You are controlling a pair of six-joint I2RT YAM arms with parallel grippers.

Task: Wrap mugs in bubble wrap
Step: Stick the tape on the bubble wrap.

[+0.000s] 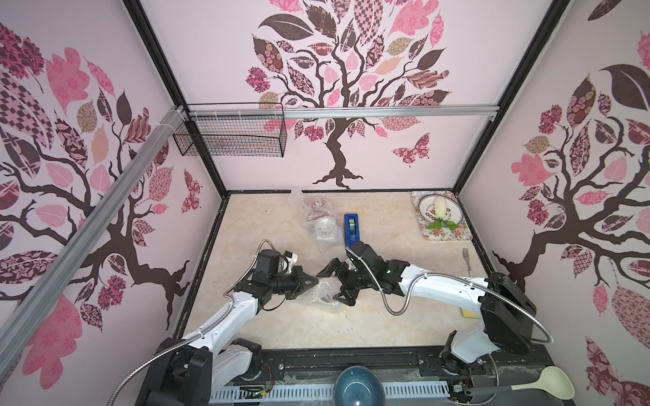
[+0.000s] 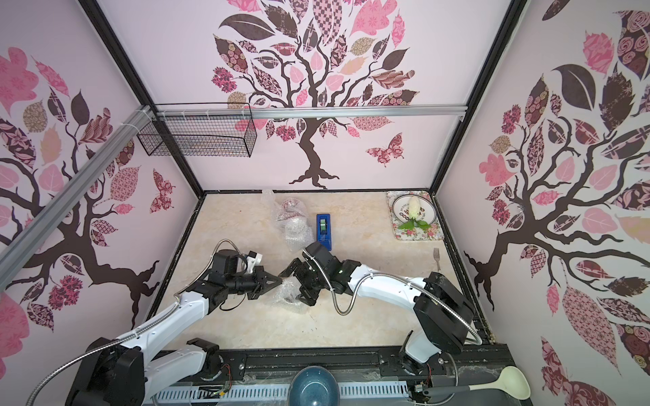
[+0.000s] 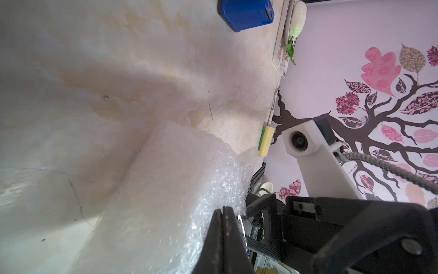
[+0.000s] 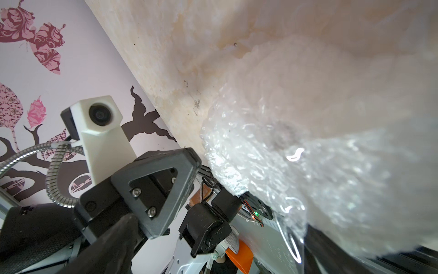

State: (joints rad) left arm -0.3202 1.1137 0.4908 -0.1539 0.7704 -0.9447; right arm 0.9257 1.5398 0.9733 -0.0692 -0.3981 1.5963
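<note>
A mug bundled in bubble wrap (image 1: 325, 294) lies mid-table in both top views; the mug's colour is hidden by the wrap (image 2: 286, 293). My left gripper (image 1: 314, 280) is shut, its tips touching the bundle's left edge; in the left wrist view the pressed fingertips (image 3: 224, 213) sit against the wrap (image 3: 170, 189), and nothing shows between them. My right gripper (image 1: 334, 284) stands open on the bundle's right side, one finger beyond it, one against it. The right wrist view shows the wrap (image 4: 308, 154) lying over one finger of that gripper (image 4: 213, 249). Two more wrapped mugs, one reddish (image 1: 316, 211) and one pale (image 1: 325, 230), lie further back.
A blue tape dispenser (image 1: 352, 230) stands just behind the right arm. At the back right is a floral tray (image 1: 457, 235) with a plate, and a fork (image 1: 467, 262) lies nearer. A yellow sponge (image 1: 469, 313), a blue bowl (image 1: 358, 386) and a ladle (image 1: 548, 383) lie near the front.
</note>
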